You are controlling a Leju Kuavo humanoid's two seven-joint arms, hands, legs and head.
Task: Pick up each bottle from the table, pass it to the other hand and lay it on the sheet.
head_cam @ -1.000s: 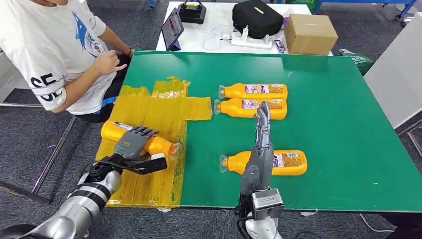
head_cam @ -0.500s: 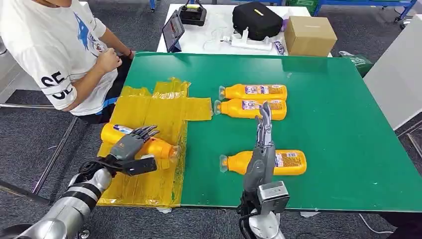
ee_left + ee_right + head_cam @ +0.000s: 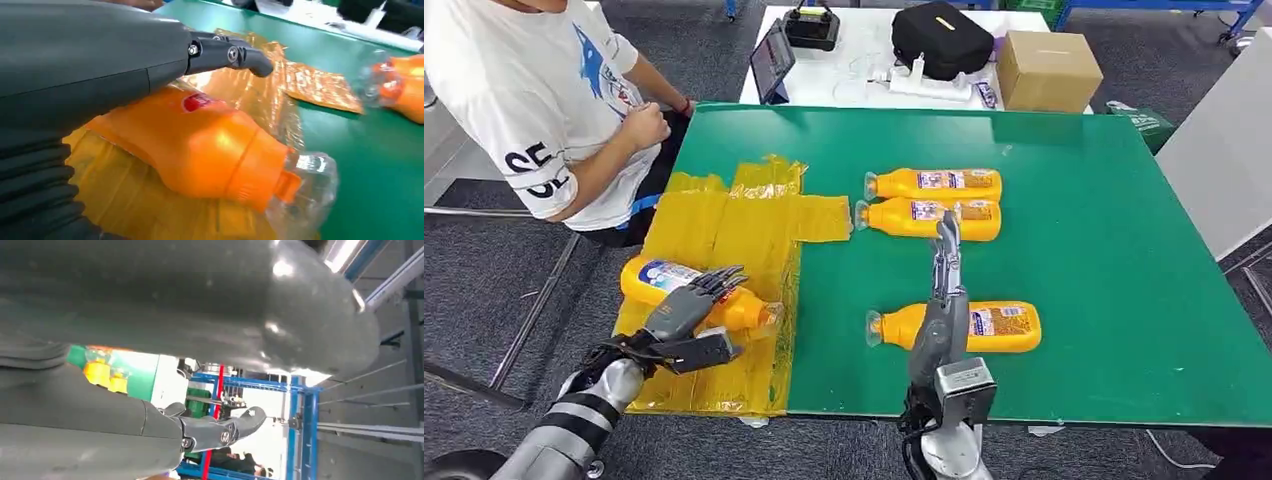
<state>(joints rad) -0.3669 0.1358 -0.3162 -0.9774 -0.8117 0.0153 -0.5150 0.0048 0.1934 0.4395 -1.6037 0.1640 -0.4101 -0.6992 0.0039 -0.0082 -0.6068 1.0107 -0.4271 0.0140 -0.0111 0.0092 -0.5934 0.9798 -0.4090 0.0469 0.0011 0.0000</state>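
Orange bottle (image 3: 686,291) now lying on sheet (image 3: 724,262), left robot hand (image 3: 686,318) released, fingers spread

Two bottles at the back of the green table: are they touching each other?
Touching. The head view shows the rear bottle and the one in front of it lying side by side with no green showing between their bodies.

Sheet (image 3: 724,240): you find it on the desk's (image 3: 1124,250) left.
Bottle (image 3: 674,285): on the sheet.
Three bottles (image 3: 934,185): to its right.
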